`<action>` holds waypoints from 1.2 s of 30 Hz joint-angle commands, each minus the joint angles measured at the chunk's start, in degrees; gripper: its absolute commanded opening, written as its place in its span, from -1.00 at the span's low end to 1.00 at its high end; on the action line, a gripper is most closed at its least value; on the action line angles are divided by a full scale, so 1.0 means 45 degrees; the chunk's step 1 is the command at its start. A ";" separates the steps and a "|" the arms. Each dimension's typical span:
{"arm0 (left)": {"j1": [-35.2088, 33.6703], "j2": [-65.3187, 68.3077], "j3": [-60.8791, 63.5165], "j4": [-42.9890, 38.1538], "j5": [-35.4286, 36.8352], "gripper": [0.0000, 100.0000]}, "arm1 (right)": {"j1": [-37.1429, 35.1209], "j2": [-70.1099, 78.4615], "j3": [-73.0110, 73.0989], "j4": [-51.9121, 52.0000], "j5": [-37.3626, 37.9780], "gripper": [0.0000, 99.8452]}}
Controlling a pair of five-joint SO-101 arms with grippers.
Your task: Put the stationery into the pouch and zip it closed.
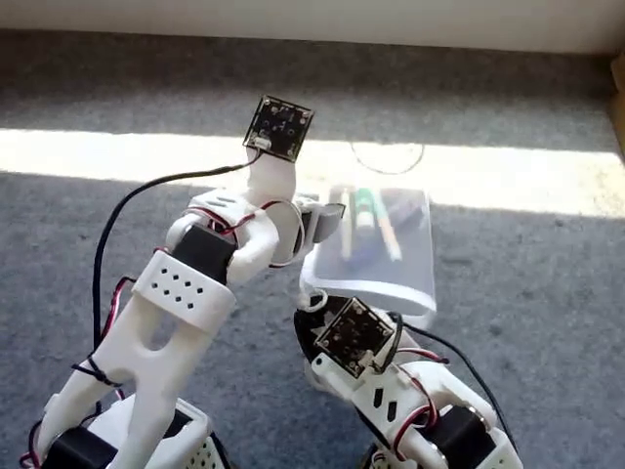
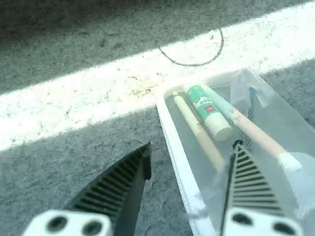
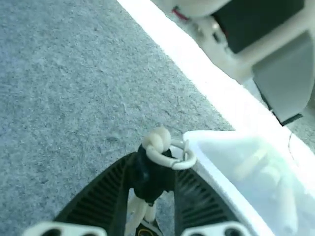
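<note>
A translucent white pouch lies on the grey carpet with a green glue stick and pencils inside. In the left wrist view the glue stick and two pencils show through the mesh. My left gripper is open and straddles the pouch's long white edge; one finger is over the carpet, the other over the pouch. My right gripper is shut on the zipper pull, a knotted white cord with a dark tab, at the pouch's near corner.
A thin wire loop lies on the sunlit strip of carpet beyond the pouch. The left arm's body hangs close over the pouch in the right wrist view. Open carpet lies to the left and right of the arms.
</note>
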 commanded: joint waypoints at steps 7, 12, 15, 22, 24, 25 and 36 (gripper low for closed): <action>0.0166 -0.0498 -0.1807 0.1504 -0.2969 -0.50 | 0.2120 -0.0205 -0.0811 -0.0068 -0.0020 -0.99; 0.0166 -0.0498 -0.3155 0.3223 -0.4103 -0.50 | 0.3233 -0.0205 -0.1924 0.0029 -0.0020 -0.99; 0.0225 -0.0498 -0.3722 0.4083 -0.4825 -0.50 | 0.3643 -0.0205 -0.2706 0.0537 -0.0020 -0.99; 0.0283 -0.0518 -0.4484 0.5372 -0.6017 -0.50 | 0.4952 -0.0205 -0.3311 0.0752 -0.0020 -0.99; 0.0557 -0.0694 -0.4405 0.5431 -0.6115 -0.50 | 0.5265 -0.0205 -0.3311 0.0752 -0.0020 -0.99; 0.0733 -0.0908 -0.4347 0.5451 -0.6115 -0.50 | 0.5421 -0.0205 -0.3311 0.0752 -0.0020 -0.99; 0.2842 -0.3389 -0.2491 0.5138 -0.6134 -0.50 | 0.6867 -0.0225 -0.3311 0.0420 -0.0098 -0.99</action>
